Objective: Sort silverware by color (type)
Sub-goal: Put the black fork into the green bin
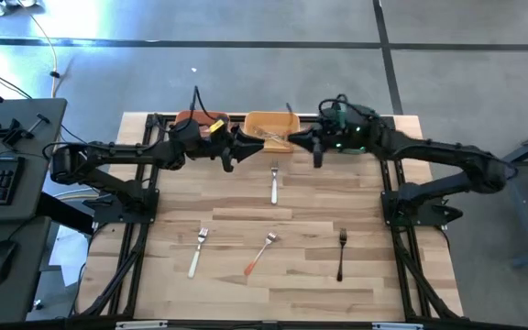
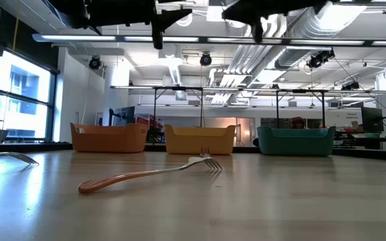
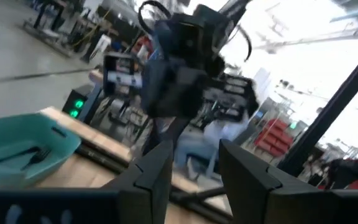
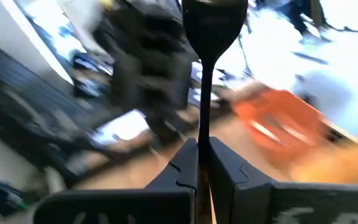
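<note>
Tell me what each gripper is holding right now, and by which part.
The right gripper is shut on the slim stem of a black spoon, whose broad end sticks out past the fingers. The left gripper is open and empty.

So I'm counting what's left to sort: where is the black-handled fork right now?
In the high view the black-handled fork lies on the table's near right part, to the right of the orange-handled fork, with no gripper near it.
</note>
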Robot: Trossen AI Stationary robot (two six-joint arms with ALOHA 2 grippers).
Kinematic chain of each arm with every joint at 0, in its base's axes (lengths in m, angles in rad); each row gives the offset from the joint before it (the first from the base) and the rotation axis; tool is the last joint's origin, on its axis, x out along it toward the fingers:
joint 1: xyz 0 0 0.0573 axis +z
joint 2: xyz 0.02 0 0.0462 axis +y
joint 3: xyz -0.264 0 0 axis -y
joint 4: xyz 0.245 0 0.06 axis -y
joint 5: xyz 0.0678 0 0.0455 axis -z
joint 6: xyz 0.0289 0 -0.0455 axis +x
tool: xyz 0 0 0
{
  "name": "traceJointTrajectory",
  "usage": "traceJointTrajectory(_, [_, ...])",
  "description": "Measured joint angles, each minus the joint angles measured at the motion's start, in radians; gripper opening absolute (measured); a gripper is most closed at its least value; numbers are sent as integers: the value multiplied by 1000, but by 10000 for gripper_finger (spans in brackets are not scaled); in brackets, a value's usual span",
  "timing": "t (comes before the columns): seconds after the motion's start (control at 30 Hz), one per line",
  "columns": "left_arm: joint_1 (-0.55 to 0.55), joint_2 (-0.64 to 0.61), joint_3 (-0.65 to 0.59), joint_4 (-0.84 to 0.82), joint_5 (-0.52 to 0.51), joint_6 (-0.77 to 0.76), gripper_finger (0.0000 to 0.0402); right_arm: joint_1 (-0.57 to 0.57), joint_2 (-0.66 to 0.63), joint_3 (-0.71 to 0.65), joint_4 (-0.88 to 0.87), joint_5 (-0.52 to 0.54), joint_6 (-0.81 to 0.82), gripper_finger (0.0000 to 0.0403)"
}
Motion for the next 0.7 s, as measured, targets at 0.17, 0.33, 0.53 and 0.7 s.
traceJointTrajectory(0.17, [4,-17,0,-121,1,34,122,-152,-84,0,-425,18,-159,0])
traceJointTrajectory(0.33, [-7,-19,0,-148,1,39,118,-310,-65,0,-735,92,-375,0])
traceJointTrajectory(0.53, [-21,-19,0,-160,1,39,118,-466,32,-10,-845,189,-611,0])
traceJointTrajectory(0.7, [-22,-19,0,-180,-4,39,117,-545,134,-10,-828,211,-740,0])
